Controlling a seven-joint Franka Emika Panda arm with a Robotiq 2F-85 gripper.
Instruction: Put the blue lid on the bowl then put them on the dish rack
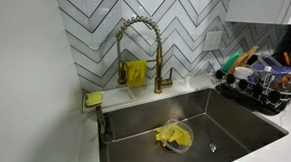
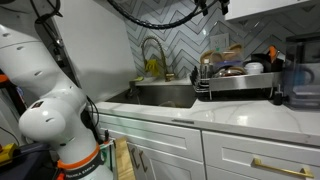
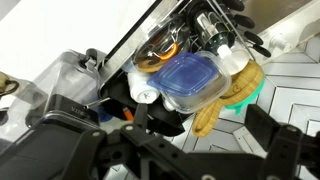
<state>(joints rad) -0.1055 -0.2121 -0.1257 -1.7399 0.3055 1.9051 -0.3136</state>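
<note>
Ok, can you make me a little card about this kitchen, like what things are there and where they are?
place: kitchen sink with a gold faucet
in the sink: a clear bowl with something yellow inside, no lid on it
blue lid: shows in the dish rack, with a yellow thing beside it
dish rack: on the counter beside the sink, full of utensils
sponge: on the sink's corner
gripper: looks open, holding nothing

Blue lid (image 3: 190, 78): flat, square with round corners, face up, lay in dish rack (image 1: 241, 96). Dish rack: silver metal, full, stood beside sink (image 1: 143, 126). Bowl (image 1: 187, 133): clear, upright in sink, yellow thing (image 1: 169, 139) inside.
</note>
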